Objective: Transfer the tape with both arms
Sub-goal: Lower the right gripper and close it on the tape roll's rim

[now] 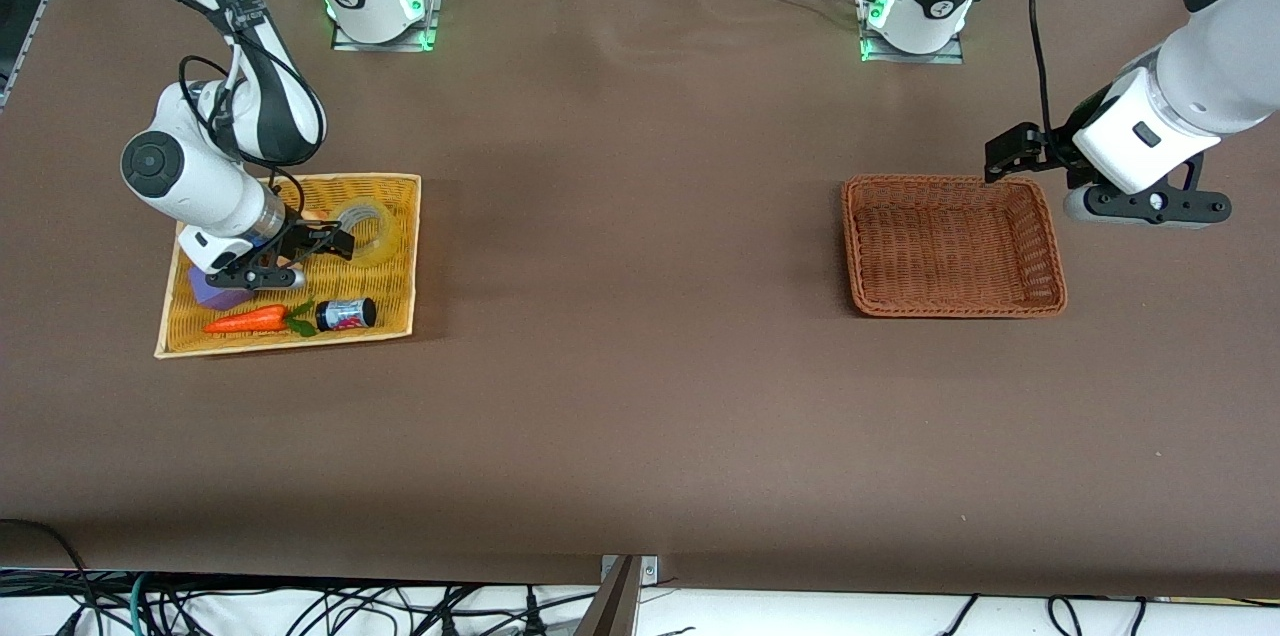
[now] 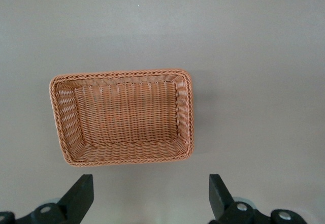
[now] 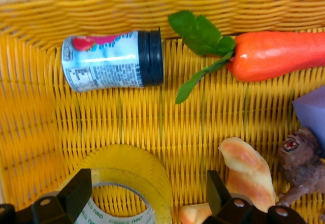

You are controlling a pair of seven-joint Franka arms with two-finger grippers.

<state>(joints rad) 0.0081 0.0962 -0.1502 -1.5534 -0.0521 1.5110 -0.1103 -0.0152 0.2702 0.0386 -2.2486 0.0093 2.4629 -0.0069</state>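
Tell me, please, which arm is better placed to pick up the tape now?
The right: the right gripper hangs open over the yellow tray, right at the tape. The left gripper waits open by the brown basket.

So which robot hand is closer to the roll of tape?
The right one. The right gripper hangs open in the yellow tray, right beside the tape. The left gripper waits open by the brown basket at the left arm's end of the table.
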